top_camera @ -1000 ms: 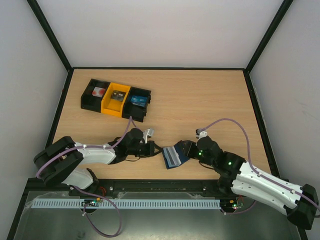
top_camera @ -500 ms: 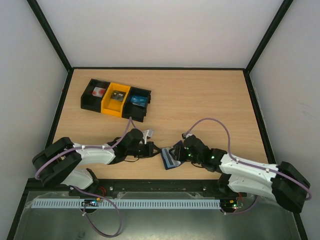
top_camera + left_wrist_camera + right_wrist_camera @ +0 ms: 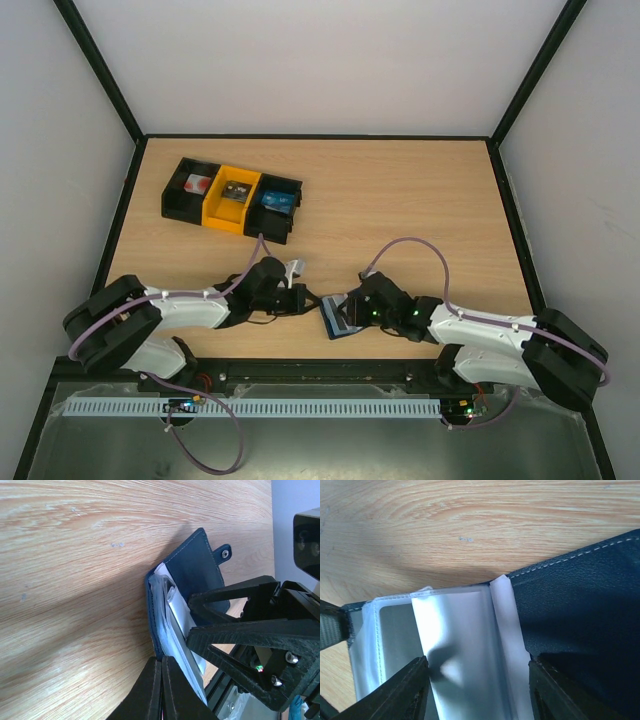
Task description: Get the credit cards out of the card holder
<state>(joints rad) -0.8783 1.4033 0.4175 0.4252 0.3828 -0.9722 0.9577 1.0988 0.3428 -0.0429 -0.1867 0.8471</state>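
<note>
1. Black right gripper (image 3: 476, 666), half-open, straddles the clear plastic sleeves (image 3: 455, 630) of the dark-blue leather card holder (image 3: 580, 605); their long axis runs straight between its fingers.
2. Pale credit cards (image 3: 395, 632) sit inside them.
3. Our left gripper (image 3: 161, 667), pinched shut, appears to clamp the holder's edge on the wooden surface (image 3: 470, 520).
4. Well apart, the black-and-yellow bins (image 3: 222, 217) hold a red-and-white item (image 3: 196, 184) and a blue piece (image 3: 277, 200).

The card holder (image 3: 337, 320) lies open on the wooden table (image 3: 420, 200), near its front edge. The left gripper (image 3: 310, 299) meets its left corner, and the right gripper (image 3: 352, 308) sits over its right side. Black and yellow bins (image 3: 232, 198) stand at the back left.
</note>
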